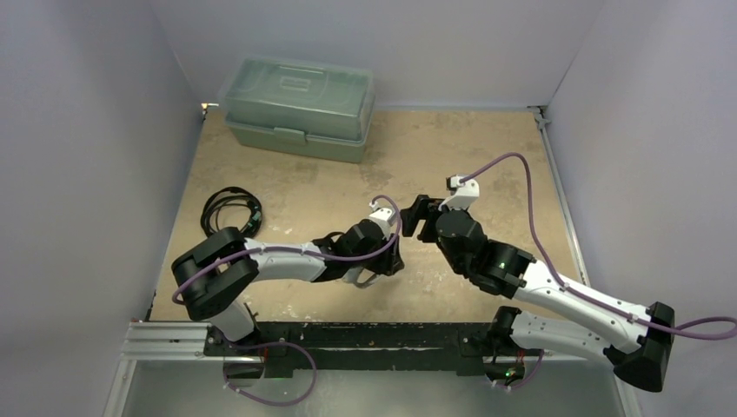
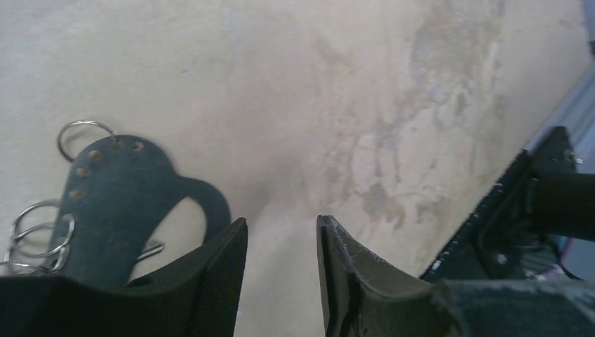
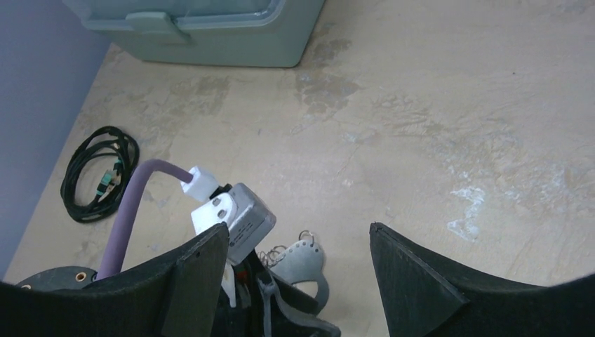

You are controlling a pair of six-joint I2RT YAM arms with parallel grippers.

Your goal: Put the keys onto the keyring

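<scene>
Reaching in low from its base, the left arm lies stretched toward the middle of the worktop [image 1: 487, 156], its wrist bent so that the left hand [image 2: 281, 221] points down close above the bare surface. Its two fingers [image 2: 217, 274] stand partly apart with a plain gap between them, and only worktop shows in that gap: it has hold of nothing.

The keyring [image 2: 119, 189] lies flat on the worktop just outside the left hand's left finger, partly tucked behind it. In the left wrist view it shows as a flat grey plate with a row of small holes and a curved loop, with thin wire rings [image 2: 35, 235] hanging from the edge farthest from the hand. A thin silvery piece [image 2: 151, 248] pokes out from under the plate right beside that finger; I cannot tell whether it is a key.

The right arm folds in from the right, elbow out to the side, forearm angled toward the centre. The right hand [image 3: 300, 227] is raised above the left arm's wrist and faces it, fingers spread wide, holding nothing. The keyring sits below and between its fingers, beside the left arm's wrist camera [image 3: 242, 214].

Far ahead of both hands stands a green lidded box [image 1: 300, 109], and a black coiled cable [image 1: 230, 211] lies well off to the left hand's left
</scene>
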